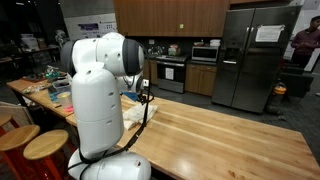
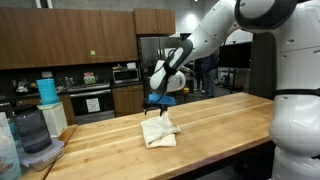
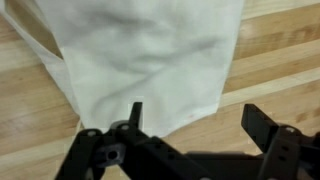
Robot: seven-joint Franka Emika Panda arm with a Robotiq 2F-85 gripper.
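White cloth (image 3: 150,55) cropped at top, pincer (image 3: 192,112) apart above it, wooden table (image 3: 285,45)

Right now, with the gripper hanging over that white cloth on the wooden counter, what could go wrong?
1. In the wrist view the open gripper straddles the edge of the white cloth: one finger over fabric, the other over bare wooden counter, so closing might pinch only a corner.
2. The cloth lies rumpled, so a grasp could lift just one layer.
3. Descending too far could jam the fingertips into the wood.
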